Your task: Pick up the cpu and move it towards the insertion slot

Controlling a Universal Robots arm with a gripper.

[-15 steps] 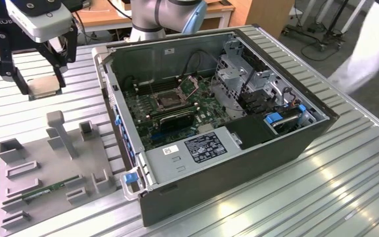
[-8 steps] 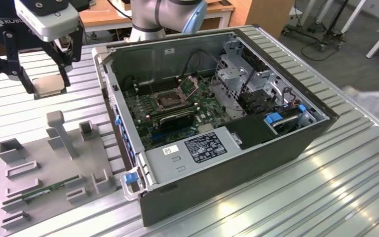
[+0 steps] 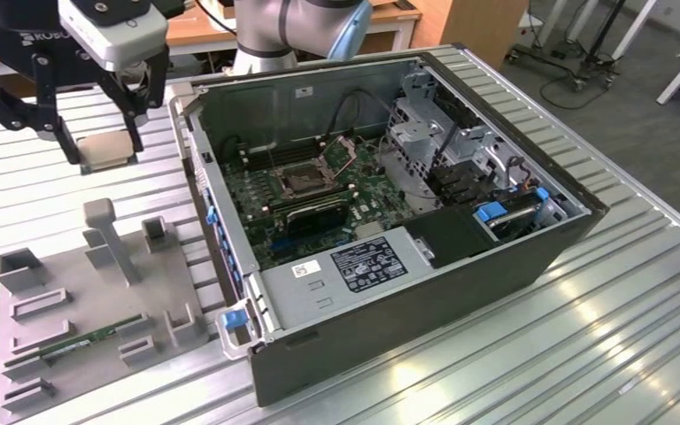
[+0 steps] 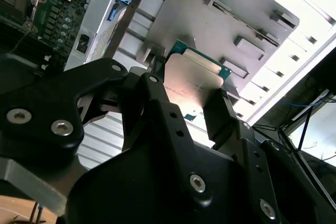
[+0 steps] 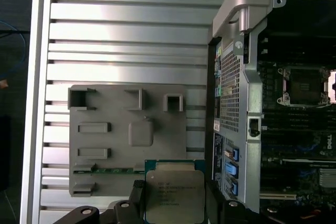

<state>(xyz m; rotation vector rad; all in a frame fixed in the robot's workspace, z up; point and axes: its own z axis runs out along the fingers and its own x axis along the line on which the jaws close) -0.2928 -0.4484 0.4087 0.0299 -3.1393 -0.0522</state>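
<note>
One black two-fingered gripper (image 3: 95, 152) hangs above the ribbed metal table (image 3: 623, 336), its jaws pinching the single small flat square cpu with a silvery metal top (image 3: 111, 150) by two opposite edges, well apart from the one square silver-framed insertion slot with a dark centre (image 3: 302, 180) inside the open grey computer case (image 3: 411, 292). On the grey plastic fixture tray (image 3: 163, 266) lies one long narrow green memory stick (image 3: 78, 342). In both wrist views the black fingers (image 4: 157, 124) cover the cpu's (image 5: 175, 196) sides, and its lower part is cut off in the first wrist view.
</note>
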